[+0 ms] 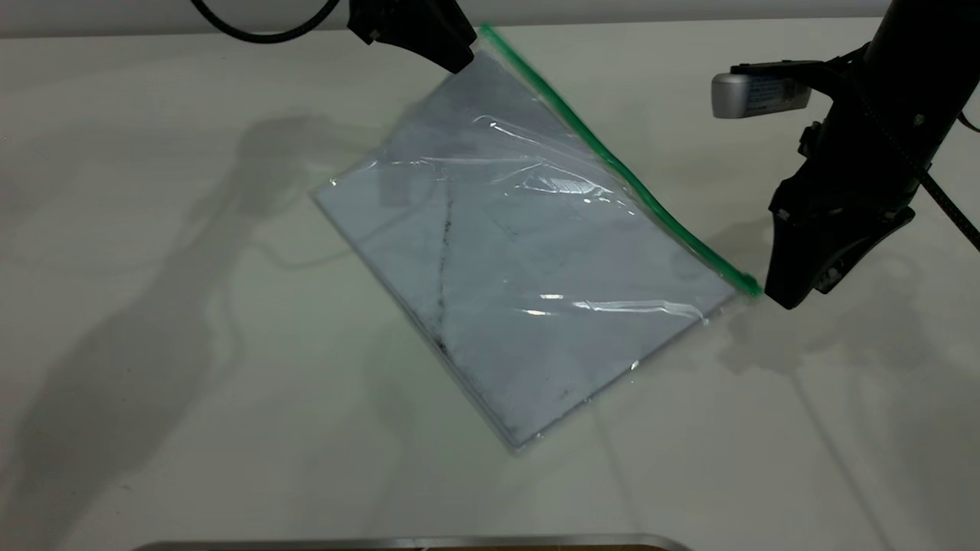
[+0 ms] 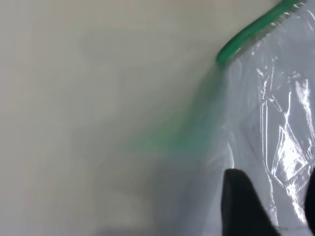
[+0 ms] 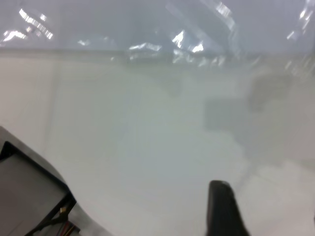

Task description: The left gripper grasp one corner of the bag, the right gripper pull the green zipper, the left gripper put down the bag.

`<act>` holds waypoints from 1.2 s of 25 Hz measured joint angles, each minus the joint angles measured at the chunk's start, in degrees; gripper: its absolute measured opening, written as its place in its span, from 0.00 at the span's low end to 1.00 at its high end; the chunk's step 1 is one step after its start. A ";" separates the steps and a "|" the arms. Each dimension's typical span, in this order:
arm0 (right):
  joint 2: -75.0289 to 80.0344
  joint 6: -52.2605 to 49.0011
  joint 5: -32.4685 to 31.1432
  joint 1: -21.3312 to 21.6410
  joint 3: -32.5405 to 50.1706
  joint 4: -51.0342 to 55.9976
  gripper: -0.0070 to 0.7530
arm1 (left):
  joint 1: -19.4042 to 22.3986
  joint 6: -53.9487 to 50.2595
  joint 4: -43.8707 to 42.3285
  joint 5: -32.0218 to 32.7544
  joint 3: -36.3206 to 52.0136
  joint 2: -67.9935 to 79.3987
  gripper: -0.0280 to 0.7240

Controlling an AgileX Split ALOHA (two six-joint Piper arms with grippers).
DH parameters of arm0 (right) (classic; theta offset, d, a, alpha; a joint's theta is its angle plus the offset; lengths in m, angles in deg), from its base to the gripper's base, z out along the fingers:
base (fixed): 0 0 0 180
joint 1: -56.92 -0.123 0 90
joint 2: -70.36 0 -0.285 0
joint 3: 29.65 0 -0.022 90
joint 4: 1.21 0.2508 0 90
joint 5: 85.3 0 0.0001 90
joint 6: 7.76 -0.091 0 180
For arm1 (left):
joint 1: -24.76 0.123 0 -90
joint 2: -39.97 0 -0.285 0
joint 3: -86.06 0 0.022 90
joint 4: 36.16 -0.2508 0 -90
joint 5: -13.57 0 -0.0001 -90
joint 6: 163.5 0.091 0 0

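The left gripper (image 1: 459, 57) is opening at the bag's green-zipper (image 1: 612, 161) corner. The right gripper (image 1: 788, 295), at the zipper's far end, is spread. The thin plastic could slip from the pinch if the zipper drags.

The left claw (image 1: 458, 60) is opening and raised, pointing down; the right claw (image 1: 788, 295) hangs tip-down, low and well apart.

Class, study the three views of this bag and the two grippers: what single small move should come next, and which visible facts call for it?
Probably the left gripper should back away from the bag. It is opening at the far green-edged corner, while the right gripper sits at the opposite end of the green zipper, so the pull looks finished. The slider itself cannot be made out.
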 joint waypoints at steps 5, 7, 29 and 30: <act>0.00 -0.11 1.37 0.00 -0.67 -0.16 0.74 | 0.00 -6.63 -1.46 -3.47 -0.21 -0.72 0.86; -0.13 -0.57 1.29 0.00 -2.51 -0.20 0.74 | 0.00 -12.36 -2.55 -6.64 -0.21 -2.12 0.88; -46.46 -10.66 -10.39 0.17 -16.35 -1.80 0.74 | 0.00 -66.92 -38.49 -0.08 -1.39 -37.08 0.82; -49.02 -11.36 -10.96 0.17 -16.27 -1.86 0.74 | 0.00 -68.49 -39.52 -0.08 -1.39 -38.43 0.82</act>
